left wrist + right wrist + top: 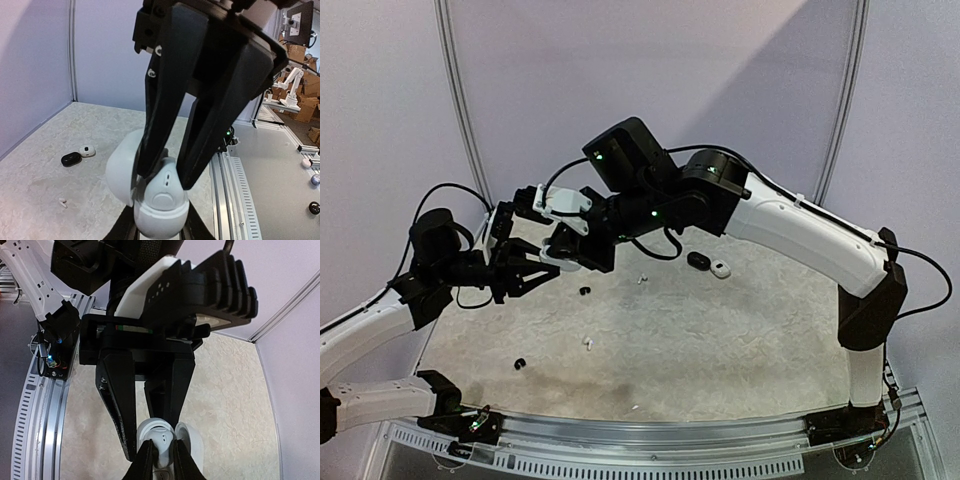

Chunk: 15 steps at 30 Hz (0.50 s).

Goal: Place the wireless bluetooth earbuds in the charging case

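Observation:
My left gripper (160,229) is shut on the base of a white charging case (159,212), holding it up off the table with its lid (121,170) swung open. From above, the right gripper (164,459) reaches into the case, its fingers pressed on both sides of a white earbud (165,446) that sits in the case's cavity (149,426). In the top view the two grippers meet at the left (548,258). Loose on the table lie other earbuds: white (642,279), white (587,343), black (584,291) and black (520,364).
A black case (698,261) and a white case (721,269) lie side by side at the back of the table, right of the grippers. The aluminium rail (650,440) runs along the near edge. Purple walls close in the back and the left.

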{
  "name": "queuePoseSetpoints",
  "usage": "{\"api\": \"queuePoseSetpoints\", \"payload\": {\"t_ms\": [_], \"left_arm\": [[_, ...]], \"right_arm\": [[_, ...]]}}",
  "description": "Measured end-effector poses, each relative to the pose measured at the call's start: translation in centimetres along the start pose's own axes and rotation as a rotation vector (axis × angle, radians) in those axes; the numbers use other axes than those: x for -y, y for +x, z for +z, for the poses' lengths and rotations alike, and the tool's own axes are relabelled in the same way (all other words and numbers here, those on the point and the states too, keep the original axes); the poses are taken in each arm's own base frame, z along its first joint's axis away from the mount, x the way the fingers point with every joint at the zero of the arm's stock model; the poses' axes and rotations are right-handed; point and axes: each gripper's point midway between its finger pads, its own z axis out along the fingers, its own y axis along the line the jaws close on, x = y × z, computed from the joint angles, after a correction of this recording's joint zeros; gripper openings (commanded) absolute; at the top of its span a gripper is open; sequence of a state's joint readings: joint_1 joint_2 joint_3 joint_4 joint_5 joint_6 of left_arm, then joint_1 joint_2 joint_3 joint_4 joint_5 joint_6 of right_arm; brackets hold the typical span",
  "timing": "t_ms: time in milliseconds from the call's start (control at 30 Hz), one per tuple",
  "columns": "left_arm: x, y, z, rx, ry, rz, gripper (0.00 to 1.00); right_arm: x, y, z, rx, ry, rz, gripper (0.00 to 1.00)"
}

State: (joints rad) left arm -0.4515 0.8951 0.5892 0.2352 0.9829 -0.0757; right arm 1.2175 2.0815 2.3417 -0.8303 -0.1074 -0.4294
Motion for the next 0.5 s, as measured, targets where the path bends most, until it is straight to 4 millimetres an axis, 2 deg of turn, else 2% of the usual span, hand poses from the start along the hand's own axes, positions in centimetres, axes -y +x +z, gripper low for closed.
{"api": "queuePoseSetpoints", "payload": {"t_ms": [333, 500], "left_arm": [[-0.02, -0.2, 0.0, 0.007, -0.001, 0.007, 0.0], [0.06, -0.39, -0.01, 0.013, 0.001, 0.017, 0.0]], "right_arm": [[0.2, -0.44, -0.06, 0.017, 0.008, 0.007, 0.24], [-0.22, -0.43, 0.26, 0.024, -0.002, 0.018, 0.2]]}}
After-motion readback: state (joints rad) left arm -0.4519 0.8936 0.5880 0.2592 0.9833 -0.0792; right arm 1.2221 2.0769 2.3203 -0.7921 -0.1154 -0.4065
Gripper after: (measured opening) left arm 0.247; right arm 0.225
